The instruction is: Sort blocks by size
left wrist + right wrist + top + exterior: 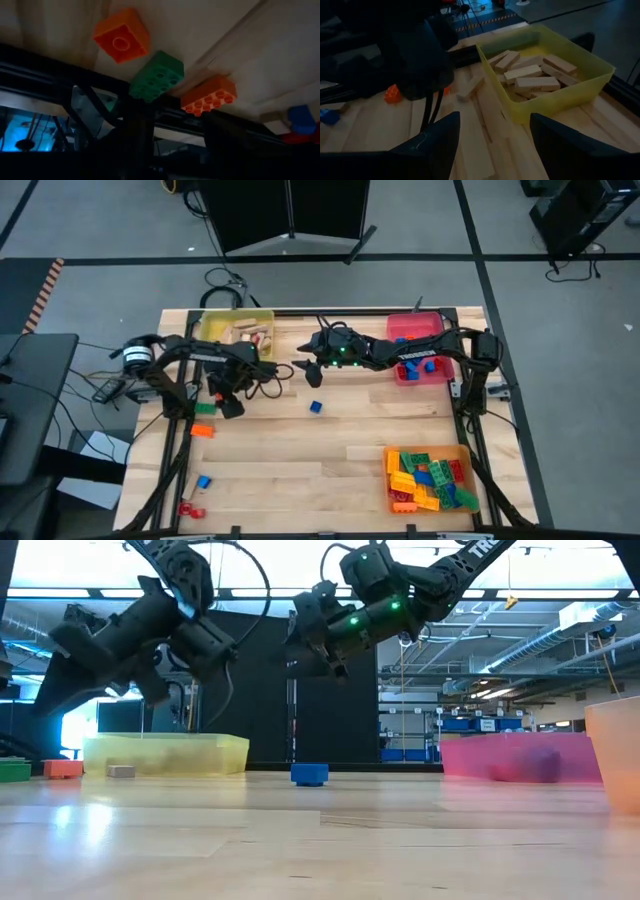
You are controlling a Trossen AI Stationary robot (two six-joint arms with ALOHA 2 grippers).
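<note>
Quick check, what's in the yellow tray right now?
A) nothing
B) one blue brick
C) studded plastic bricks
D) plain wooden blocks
D: the right wrist view shows the yellow tray holding a loose pile of plain wooden blocks, with no studded bricks in it.

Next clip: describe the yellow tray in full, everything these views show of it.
The yellow tray is a translucent, plastic-looking rectangular bin with raised walls, sitting flat at the table's far left corner. Inside lie several plain tan wooden blocks, loosely piled at mixed angles. One more wooden block lies on the table just outside it. Neither gripper touches the tray; the left gripper hangs nearer the table's left edge.
</note>
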